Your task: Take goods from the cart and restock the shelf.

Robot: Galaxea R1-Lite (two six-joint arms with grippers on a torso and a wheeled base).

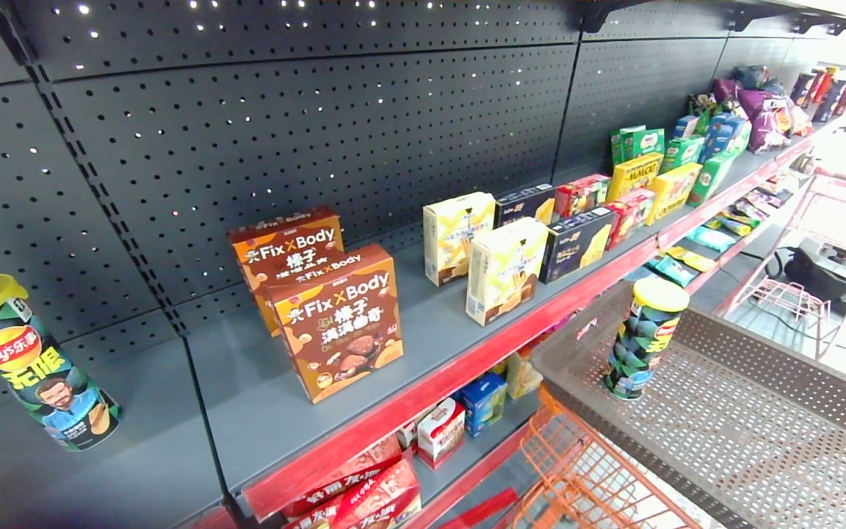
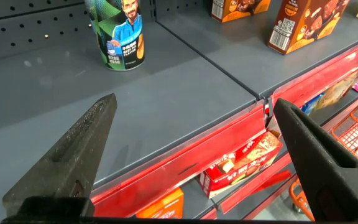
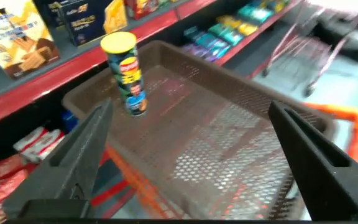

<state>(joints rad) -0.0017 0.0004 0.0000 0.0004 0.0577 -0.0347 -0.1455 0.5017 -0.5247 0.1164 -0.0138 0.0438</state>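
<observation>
The left hand point(image 2: 191, 155) has its two dark fingers point(image 2: 86, 149) spread wide, tips pointing forward away from the wrist, with nothing gripped between them. The right hand point(image 3: 194, 162) is set the same way, its wedge-shaped fingers point(image 3: 316, 162) splayed far apart and empty.

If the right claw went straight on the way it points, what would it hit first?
The open right claw would likely meet the brown perforated cart tray, not the yellow-lidded chip can beside its line.
</observation>
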